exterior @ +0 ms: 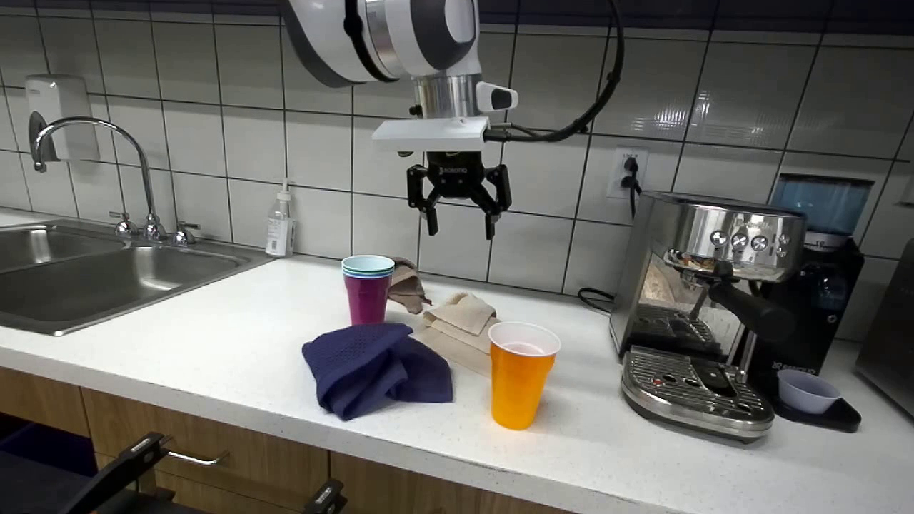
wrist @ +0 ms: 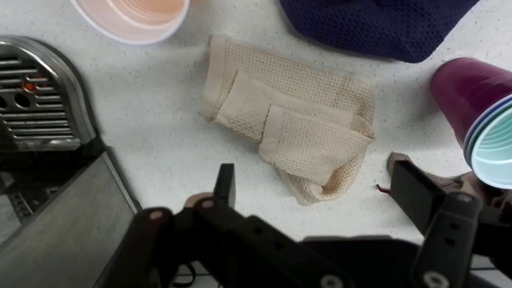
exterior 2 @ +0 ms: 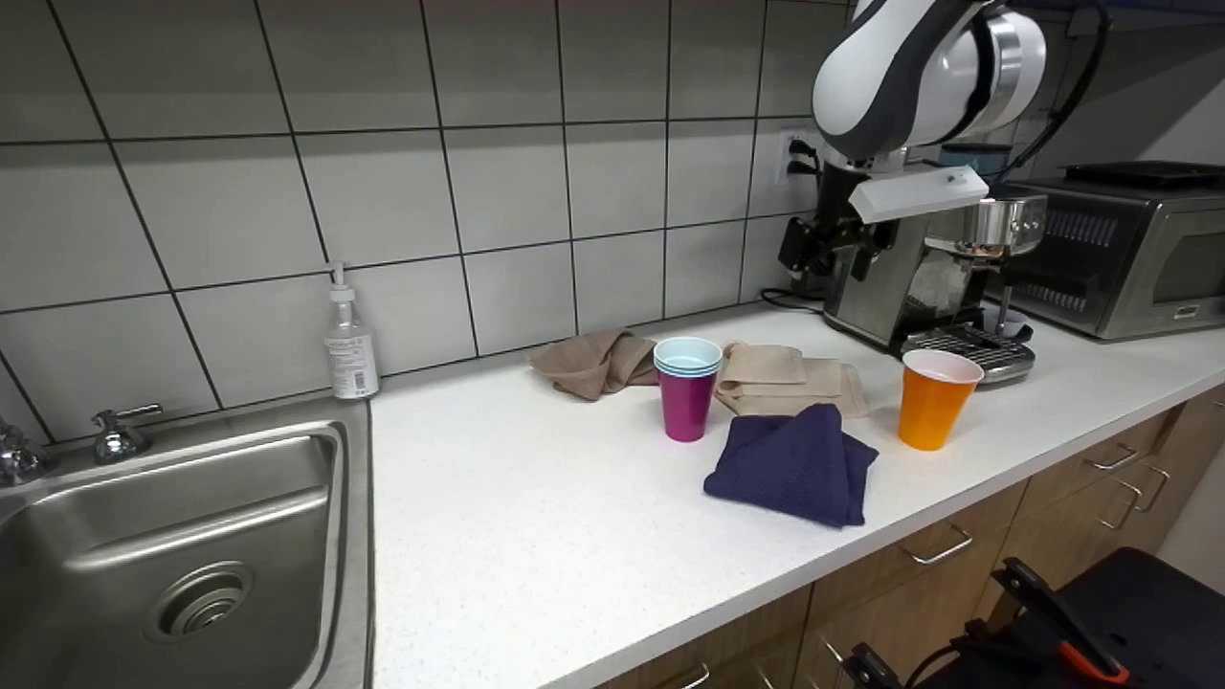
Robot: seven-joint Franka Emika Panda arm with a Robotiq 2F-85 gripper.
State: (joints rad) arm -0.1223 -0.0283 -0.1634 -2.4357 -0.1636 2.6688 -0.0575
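In the wrist view, the beige cloth [wrist: 296,124] is seen folded on the white countertop [wrist: 160,132], its long axis laid roughly from ten o'clock to four o'clock; its straight hemmed end is pointed to ten, and a loose, folded-over corner is turned down between five and six. The gripper [exterior: 461,227] is held well above the cloth, pointed to six o'clock in an exterior view; its fingers [wrist: 226,184] are spread wide apart, and the bunched part of the cloth is seen beyond the gap between them in the wrist view. Around the cloth, in that same view, an orange cup [wrist: 134,16] is placed at ten o'clock, a navy cloth [wrist: 378,28] between one and two, and a stack of nested cups [wrist: 468,104], purple outermost, at three; at four, a brown cloth [wrist: 478,188] is partly hidden by a finger, and at nine a coffee machine [wrist: 48,116] is shown. Orange cup and stack alike are stood upright in both exterior views. Farther out, in an exterior view, a soap bottle [exterior 2: 351,354] is found at nine o'clock of the beige cloth, a sink [exterior 2: 354,526] at eight, and a microwave [exterior 2: 1139,258] between two and three.
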